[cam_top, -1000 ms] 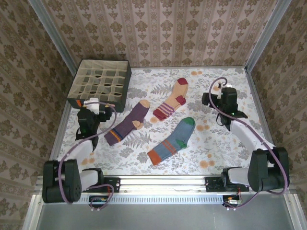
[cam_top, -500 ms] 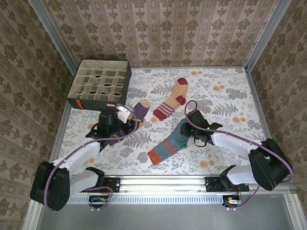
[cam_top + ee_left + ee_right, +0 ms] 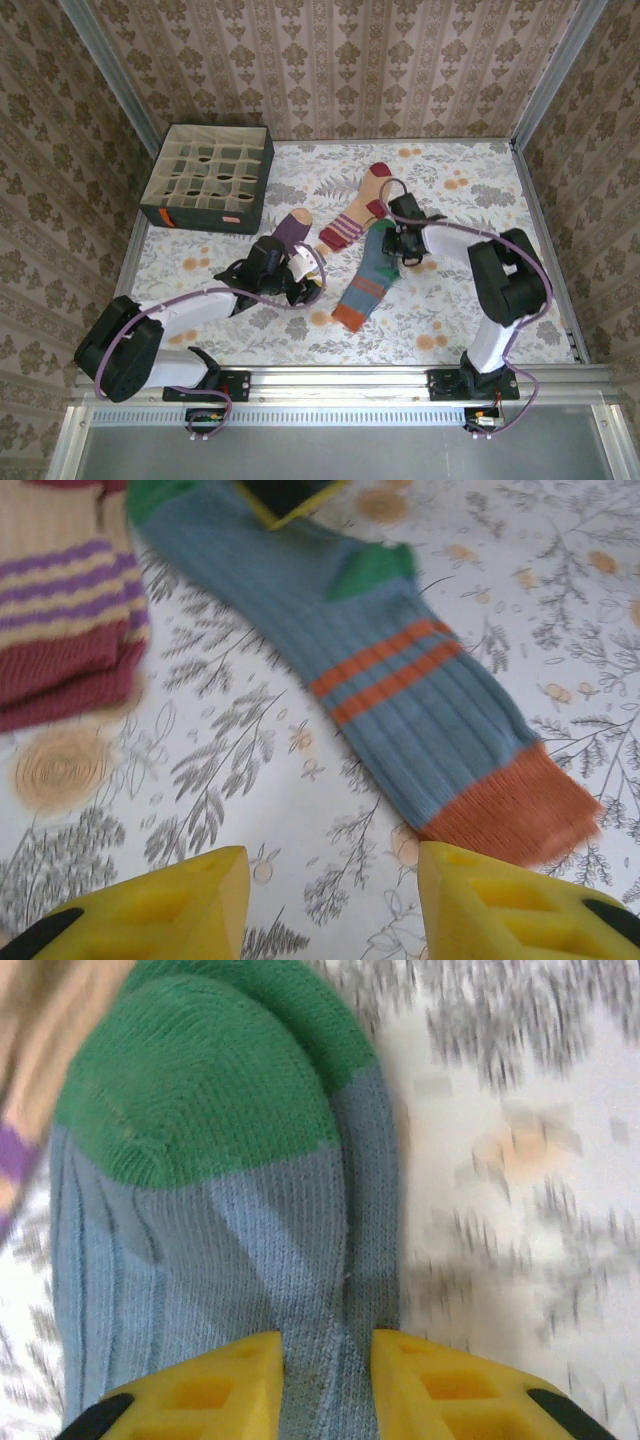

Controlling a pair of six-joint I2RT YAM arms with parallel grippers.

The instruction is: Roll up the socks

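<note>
Blue-grey ribbed knit sock (image 3: 366, 284), green toe and heel, orange stripes and cuff | flat, unrolled, slanted on floral-print bench (image 3: 470, 300) beside peach striped-cuff knit sock (image 3: 355, 215) | right jaws pinching fold just below green toe | left jaws spread above bench near orange cuff

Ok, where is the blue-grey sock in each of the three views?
Top external: the blue-grey sock lies right of centre, slanting from its green toe down to its orange cuff.
Left wrist: it runs diagonally from top left to lower right.
Right wrist: its green toe end takes up the left and middle.
Shared landmark: the peach sock's striped cuff, at its left in every view.
</note>
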